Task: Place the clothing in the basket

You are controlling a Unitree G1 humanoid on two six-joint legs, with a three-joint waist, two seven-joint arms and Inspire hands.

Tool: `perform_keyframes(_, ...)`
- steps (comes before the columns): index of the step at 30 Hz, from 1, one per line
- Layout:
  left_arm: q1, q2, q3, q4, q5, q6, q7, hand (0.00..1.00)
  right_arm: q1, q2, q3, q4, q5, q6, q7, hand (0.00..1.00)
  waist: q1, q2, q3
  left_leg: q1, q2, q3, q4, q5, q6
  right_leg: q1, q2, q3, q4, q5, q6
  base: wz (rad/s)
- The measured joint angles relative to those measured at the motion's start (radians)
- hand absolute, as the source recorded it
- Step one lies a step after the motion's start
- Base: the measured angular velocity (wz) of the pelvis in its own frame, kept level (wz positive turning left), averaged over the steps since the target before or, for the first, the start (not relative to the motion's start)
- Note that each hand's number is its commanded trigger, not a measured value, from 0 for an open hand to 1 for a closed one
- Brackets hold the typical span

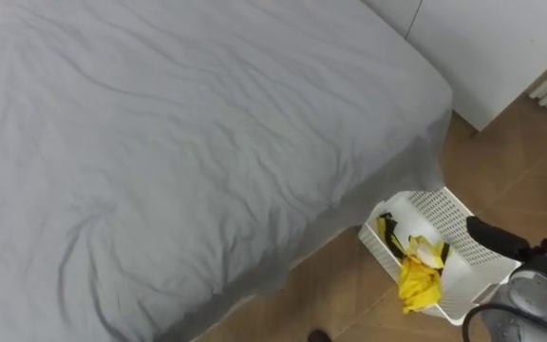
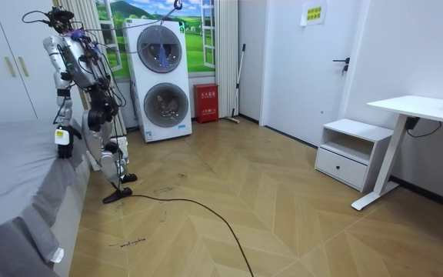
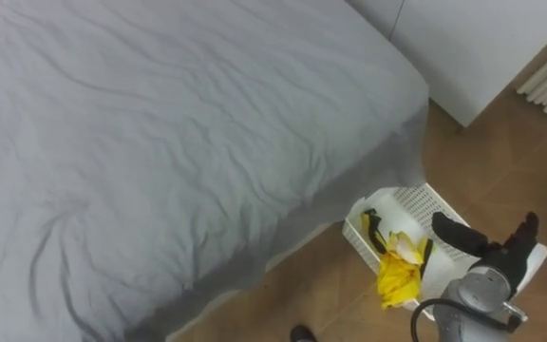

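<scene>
Currently: yellow garment lies in white basket, partly over its near rim, beside bed | right hand above basket, fingers spread, holding nothing | garment judged light, limp, non-fragile; pinch a bunched fold

Yellow garment in white basket nr grey bed; right robot hand over it, fingers spread.
</scene>
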Motion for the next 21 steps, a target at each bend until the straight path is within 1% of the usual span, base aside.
perform_keyframes(2,0.003,0.000,0.000,0.000,0.000,-0.001,-0.010,0.00,0.017,0.000,0.002,0.000,0.034,-0.006,0.012,0.00,0.015,0.000,-0.0006,0.020,0.000,-0.004,-0.005,0.000,0.000,0.024,0.000,-0.005,-0.010,0.000,-0.001,0.05)
perform_keyframes(5,0.025,0.001,0.000,-0.008,0.006,-0.011,-0.021,0.00,0.071,0.001,0.042,0.011,0.090,-0.020,0.049,0.00,0.024,-0.005,-0.0018,0.068,0.001,-0.029,-0.015,-0.001,-0.003,0.096,-0.005,-0.039,-0.043,-0.001,-0.005,0.28)
perform_keyframes(6,0.048,0.002,0.000,-0.023,0.009,-0.017,-0.022,0.00,0.095,0.008,0.069,0.010,0.094,-0.020,0.070,0.00,0.026,-0.011,-0.0030,0.090,0.002,-0.038,-0.017,-0.002,-0.006,0.128,-0.007,-0.050,-0.055,-0.003,-0.007,0.23)
perform_keyframes(7,0.065,0.003,0.001,-0.031,0.009,-0.023,-0.026,0.00,0.118,0.020,0.088,0.010,0.098,-0.021,0.092,0.00,0.036,-0.019,-0.0034,0.111,0.002,-0.045,-0.019,-0.004,-0.009,0.158,-0.009,-0.061,-0.067,-0.006,-0.008,0.23)
perform_keyframes(8,0.071,0.003,0.002,-0.036,0.009,-0.025,-0.029,0.00,0.131,0.025,0.097,0.009,0.105,-0.022,0.102,0.00,0.041,-0.021,-0.0050,0.121,0.002,-0.053,-0.021,-0.005,-0.010,0.174,-0.010,-0.068,-0.074,-0.006,-0.009,0.32)
perform_keyframes(9,0.079,0.002,0.002,-0.041,0.011,-0.034,-0.033,0.00,0.156,0.031,0.120,0.010,0.107,-0.022,0.120,0.00,0.047,-0.025,-0.0048,0.141,0.000,-0.073,-0.027,-0.005,-0.011,0.211,-0.014,-0.093,-0.098,-0.005,-0.010,0.38)
perform_keyframes(10,0.082,0.001,0.003,-0.042,0.013,-0.037,-0.033,0.00,0.168,0.035,0.131,0.011,0.106,-0.022,0.129,0.00,0.047,-0.028,-0.0053,0.151,-0.001,-0.086,-0.031,-0.005,-0.011,0.229,-0.016,-0.106,-0.109,-0.004,-0.011,0.52)
perform_keyframes(11,0.089,0.002,0.005,-0.043,0.023,-0.043,-0.032,0.00,0.184,0.050,0.150,0.013,0.108,-0.022,0.149,0.00,0.054,-0.037,-0.0058,0.173,-0.003,-0.104,-0.038,-0.006,-0.012,0.259,-0.016,-0.121,-0.128,-0.004,-0.011,0.47)
perform_keyframes(12,0.092,0.002,0.007,-0.049,0.039,-0.043,-0.029,0.00,0.193,0.065,0.167,0.024,0.109,-0.022,0.170,0.00,0.067,-0.046,-0.0106,0.188,-0.003,-0.117,-0.039,-0.007,-0.014,0.289,-0.016,-0.133,-0.147,-0.003,-0.012,0.37)
perform_keyframes(13,0.098,0.002,0.010,-0.058,0.047,-0.043,-0.028,0.00,0.196,0.070,0.179,0.033,0.112,-0.023,0.182,0.00,0.074,-0.051,-0.0133,0.195,-0.003,-0.124,-0.040,-0.008,-0.015,0.302,-0.017,-0.139,-0.157,-0.002,-0.013,0.34)
perform_keyframes(15,0.118,0.001,0.022,-0.085,0.075,-0.047,-0.029,0.00,0.204,0.092,0.214,0.077,0.120,-0.023,0.245,0.00,0.090,-0.067,-0.0186,0.217,-0.007,-0.157,-0.039,-0.009,-0.017,0.357,-0.021,-0.174,-0.192,0.001,-0.014,0.49)
perform_keyframes(16,0.121,0.000,0.024,-0.086,0.091,-0.049,-0.028,0.00,0.206,0.099,0.237,0.105,0.125,-0.023,0.276,0.00,0.096,-0.071,-0.0214,0.222,-0.011,-0.184,-0.038,-0.010,-0.018,0.389,-0.022,-0.199,-0.214,0.006,-0.014,0.58)
perform_keyframes(17,0.121,-0.001,0.027,-0.087,0.098,-0.049,-0.027,0.00,0.211,0.104,0.245,0.124,0.126,-0.023,0.288,0.00,0.095,-0.074,-0.0207,0.226,-0.013,-0.197,-0.039,-0.010,-0.018,0.404,-0.024,-0.215,-0.227,0.007,-0.014,0.66)
perform_keyframes(18,0.122,-0.007,0.036,-0.087,0.105,-0.049,-0.014,0.00,0.208,0.114,0.262,0.181,0.123,-0.020,0.315,0.00,0.099,-0.080,-0.0194,0.241,-0.019,-0.221,-0.041,-0.010,-0.018,0.438,-0.027,-0.239,-0.248,0.007,-0.013,0.63)
perform_keyframes(19,0.125,-0.019,0.052,-0.086,0.122,-0.050,0.000,0.00,0.200,0.121,0.275,0.234,0.123,-0.017,0.336,0.00,0.111,-0.083,-0.0192,0.254,-0.025,-0.237,-0.043,-0.010,-0.018,0.465,-0.031,-0.257,-0.264,0.007,-0.012,0.54)
perform_keyframes(20,0.125,-0.024,0.056,-0.085,0.125,-0.050,0.007,0.00,0.199,0.124,0.277,0.263,0.123,-0.017,0.349,0.00,0.117,-0.083,-0.0187,0.259,-0.027,-0.244,-0.044,-0.010,-0.018,0.474,-0.034,-0.267,-0.267,0.006,-0.011,0.43)
perform_keyframes(21,0.124,-0.030,0.059,-0.083,0.129,-0.050,0.018,0.00,0.198,0.127,0.285,0.316,0.123,-0.015,0.369,0.00,0.126,-0.087,-0.0160,0.266,-0.034,-0.260,-0.048,-0.010,-0.018,0.494,-0.037,-0.283,-0.278,0.005,-0.009,0.35)
